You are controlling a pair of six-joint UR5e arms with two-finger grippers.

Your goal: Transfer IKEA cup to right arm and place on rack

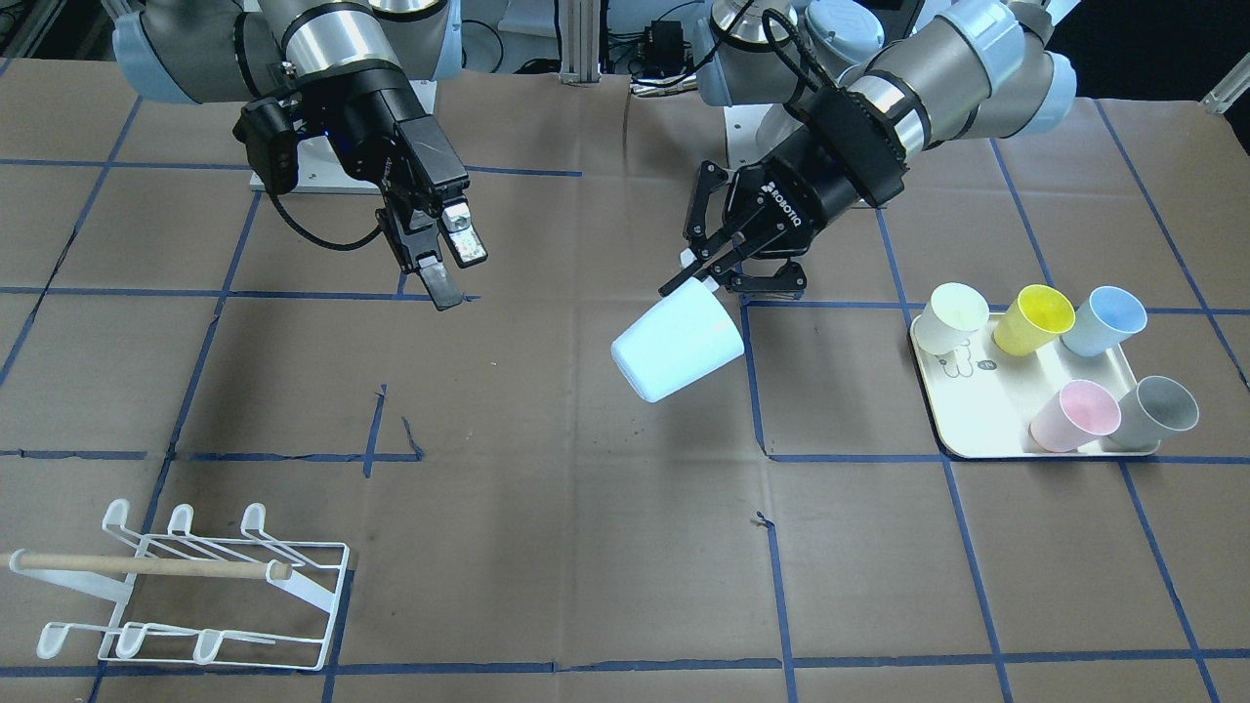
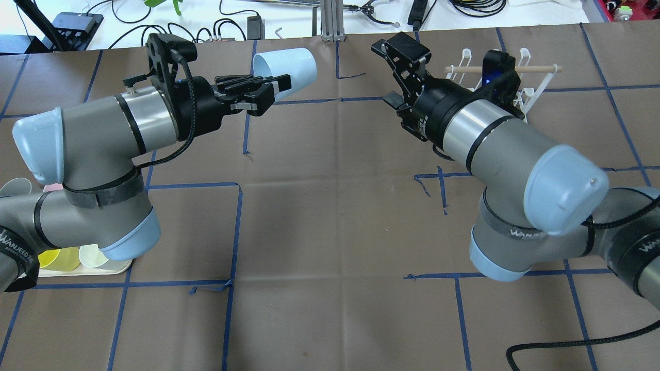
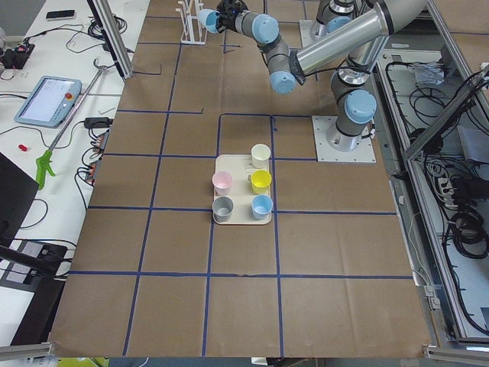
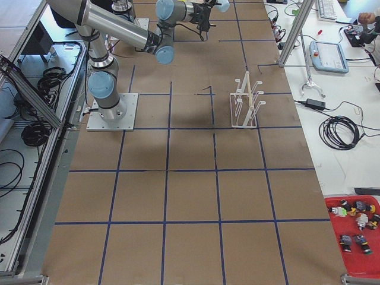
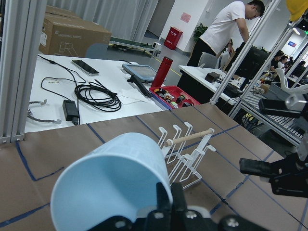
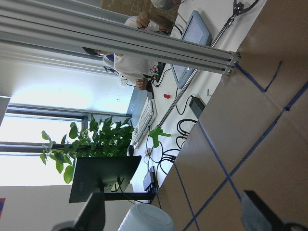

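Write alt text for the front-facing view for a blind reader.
The left gripper, jaws shut on the rim, holds a pale blue cup tilted above the table, opposite the open, empty right gripper. A white wire rack lies lower left; a tray of five coloured cups sits at right.

Cups first: six in all! One pale blue cup (image 1: 679, 348) gripped in the left tool (image 1: 698, 278) near the middle of the table (image 1: 586, 547). Five more sit on the tray (image 1: 986, 410) out at three o'clock in the front-facing view: cream cup (image 1: 954, 317), yellow cup (image 1: 1035, 319), blue cup (image 1: 1104, 320), pink cup (image 1: 1074, 415), grey cup (image 1: 1158, 412), one of each colour. One tray, just the one. One rack (image 1: 195, 586) at eight o'clock, with one wooden dowel (image 1: 146, 564) and six looped prongs countable, three up, three down. Two arms, left arm (image 1: 937, 88) and right arm (image 1: 322, 49). The right tool (image 1: 454, 268) makes two tools.
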